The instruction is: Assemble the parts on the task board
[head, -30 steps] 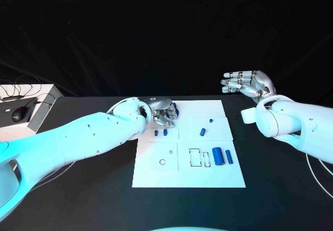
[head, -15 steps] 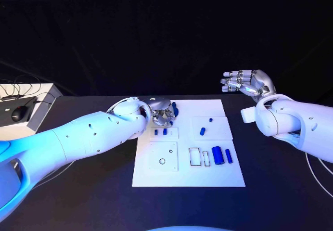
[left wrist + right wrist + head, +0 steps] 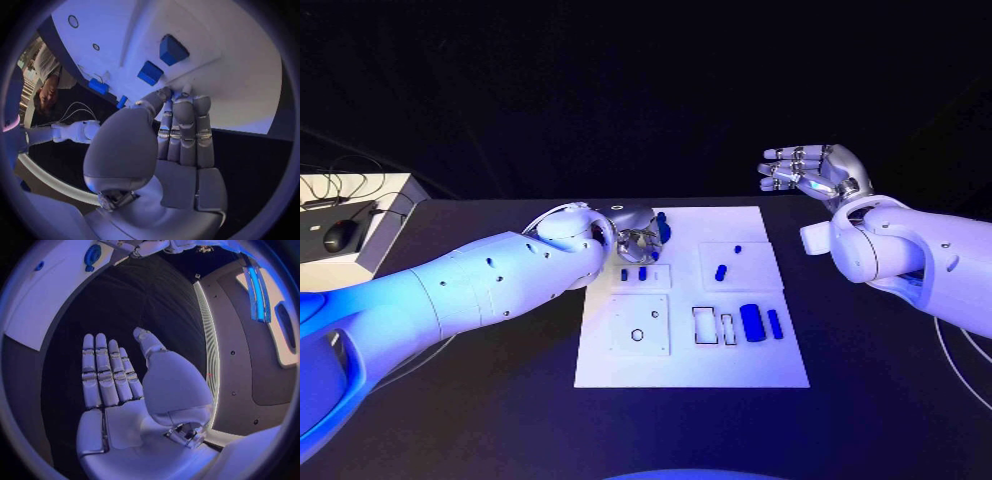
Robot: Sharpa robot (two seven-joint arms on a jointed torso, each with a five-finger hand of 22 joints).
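Left hand (image 3: 635,232): lowered onto board's far left corner, fingers pressed together; a hold cannot be told.
Right hand (image 3: 813,175): raised beyond board, spread, nothing held.
Board (image 3: 692,360): mid-table.
Parts (image 3: 754,322): laid on board.

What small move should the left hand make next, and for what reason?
Probably close the fingers on the blue part at the task board's far edge and lift it. The left hand is lowered there, fingertips touching the board beside the blue pieces; the right hand waits open, raised off the board.
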